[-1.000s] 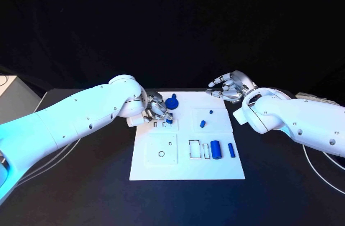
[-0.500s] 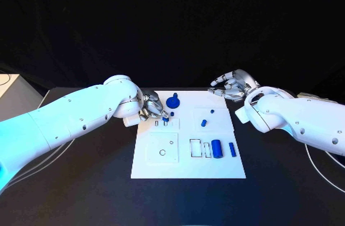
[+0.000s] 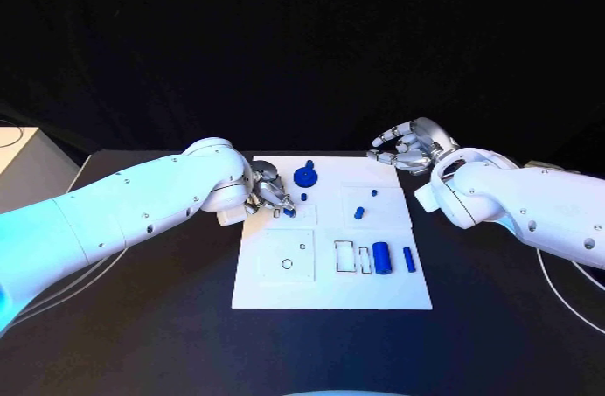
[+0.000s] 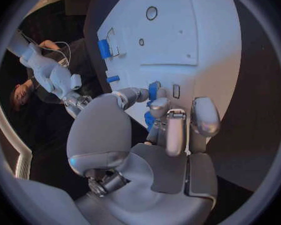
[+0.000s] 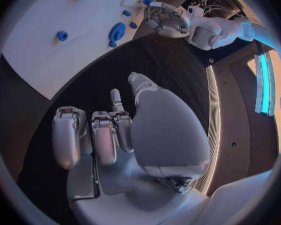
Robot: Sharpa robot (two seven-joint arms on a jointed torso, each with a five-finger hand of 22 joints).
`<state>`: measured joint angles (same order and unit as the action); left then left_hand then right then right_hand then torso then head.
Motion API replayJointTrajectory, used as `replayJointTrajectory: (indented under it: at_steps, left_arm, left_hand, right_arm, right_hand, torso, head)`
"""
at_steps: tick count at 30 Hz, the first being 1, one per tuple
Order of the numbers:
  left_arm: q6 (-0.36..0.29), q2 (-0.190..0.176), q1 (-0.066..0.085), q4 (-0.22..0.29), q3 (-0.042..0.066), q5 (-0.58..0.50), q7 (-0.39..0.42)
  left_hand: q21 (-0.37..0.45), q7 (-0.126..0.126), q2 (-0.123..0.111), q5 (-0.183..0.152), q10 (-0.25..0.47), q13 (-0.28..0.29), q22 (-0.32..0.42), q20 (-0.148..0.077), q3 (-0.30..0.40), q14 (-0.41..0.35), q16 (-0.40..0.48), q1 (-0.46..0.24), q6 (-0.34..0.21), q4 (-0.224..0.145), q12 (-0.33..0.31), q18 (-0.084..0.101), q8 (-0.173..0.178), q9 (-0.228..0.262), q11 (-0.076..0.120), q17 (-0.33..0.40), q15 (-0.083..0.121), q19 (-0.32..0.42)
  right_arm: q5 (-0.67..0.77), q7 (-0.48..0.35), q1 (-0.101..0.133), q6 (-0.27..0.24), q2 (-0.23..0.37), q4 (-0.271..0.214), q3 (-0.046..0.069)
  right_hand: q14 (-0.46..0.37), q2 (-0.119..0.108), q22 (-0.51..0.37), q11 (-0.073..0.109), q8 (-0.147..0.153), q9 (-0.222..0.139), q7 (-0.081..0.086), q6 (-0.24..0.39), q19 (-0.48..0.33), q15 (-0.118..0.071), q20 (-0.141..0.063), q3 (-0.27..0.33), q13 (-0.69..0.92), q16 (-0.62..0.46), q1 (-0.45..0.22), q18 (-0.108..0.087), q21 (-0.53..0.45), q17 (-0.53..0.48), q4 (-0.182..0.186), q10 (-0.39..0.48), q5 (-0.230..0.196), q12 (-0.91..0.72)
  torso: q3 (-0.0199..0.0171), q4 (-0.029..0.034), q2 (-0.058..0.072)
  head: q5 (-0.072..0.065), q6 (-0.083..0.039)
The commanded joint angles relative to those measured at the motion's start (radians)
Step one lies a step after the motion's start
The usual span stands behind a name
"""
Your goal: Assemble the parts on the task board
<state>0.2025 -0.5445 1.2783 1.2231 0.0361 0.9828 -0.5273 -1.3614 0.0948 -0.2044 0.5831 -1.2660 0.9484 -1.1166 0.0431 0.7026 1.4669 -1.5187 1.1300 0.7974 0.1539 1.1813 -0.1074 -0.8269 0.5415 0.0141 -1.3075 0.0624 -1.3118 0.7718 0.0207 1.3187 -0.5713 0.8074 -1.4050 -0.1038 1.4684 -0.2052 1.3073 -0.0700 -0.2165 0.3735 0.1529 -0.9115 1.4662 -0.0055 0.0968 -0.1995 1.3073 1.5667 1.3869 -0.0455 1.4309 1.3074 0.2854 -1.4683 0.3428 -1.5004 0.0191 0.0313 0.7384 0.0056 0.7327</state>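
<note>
While left robot hand (image 3: 270, 195) pinches blue part (image 3: 288, 211) over task board (image 3: 330, 291), right robot hand (image 3: 406, 149) hovers empty, fingers curled.

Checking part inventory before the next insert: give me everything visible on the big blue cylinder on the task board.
The big blue cylinder is a smooth, solid-looking, saturated blue part, the largest of the loose pieces. It lies on its side on the white task board, in the near right area, beside a rectangular outlined slot and a slimmer blue pin. Neither hand touches it.
</note>
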Motion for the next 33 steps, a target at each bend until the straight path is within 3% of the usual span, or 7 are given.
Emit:
replayJointTrajectory:
  at_steps: [1,14,33]
  left_arm:
    - [-0.028,0.006,0.000,0.000,-0.004,0.031,0.007]
    - [-0.036,0.021,0.000,-0.008,-0.013,0.047,0.006]
    - [0.001,0.020,0.000,-0.008,-0.015,0.058,0.002]
  left_hand:
    - [-0.003,-0.029,0.010,0.005,-0.008,0.001,-0.001,-0.003,0.157,0.076,-0.004,0.003,0.037,-0.162,0.006,0.012,-0.002,0.105,-0.002,-0.171,0.009,-0.007]
    - [-0.003,-0.029,0.010,0.005,-0.008,0.001,-0.001,-0.003,0.157,0.076,-0.004,0.003,0.037,-0.162,0.006,0.012,-0.002,0.105,-0.002,-0.171,0.009,-0.007]
    - [-0.004,-0.030,0.010,0.006,-0.010,0.000,-0.002,-0.004,0.156,0.076,-0.003,0.001,0.039,-0.163,0.005,0.012,0.000,0.106,-0.001,-0.170,0.010,-0.007]
  right_arm:
    - [0.012,-0.006,-0.001,0.002,0.000,0.000,0.000]
    - [0.016,-0.007,-0.001,0.002,0.000,-0.001,0.000]
    - [0.016,-0.005,-0.001,0.004,0.002,-0.004,0.000]
  right_hand:
    - [0.102,0.000,0.113,0.001,-0.003,0.001,0.000,0.007,0.052,-0.003,-0.007,-0.004,0.194,0.004,-0.007,0.006,-0.002,0.263,0.001,-0.023,0.005,0.002]
    - [0.102,0.000,0.113,0.001,-0.003,0.001,0.000,0.007,0.052,-0.003,-0.007,-0.004,0.194,0.004,-0.007,0.006,-0.002,0.263,0.001,-0.023,0.005,0.002]
    - [0.102,0.000,0.113,0.001,-0.003,0.001,0.000,0.007,0.052,-0.003,-0.007,-0.004,0.194,0.004,-0.007,0.006,-0.002,0.263,0.001,-0.023,0.005,0.002]
  torso:
    - [0.0001,-0.0009,0.001]
    - [0.0008,-0.0012,0.001]
    - [0.0019,-0.0013,0.001]
  head:
    - [0.001,0.001]
    - [0.001,0.003]
    - [0.000,0.008]
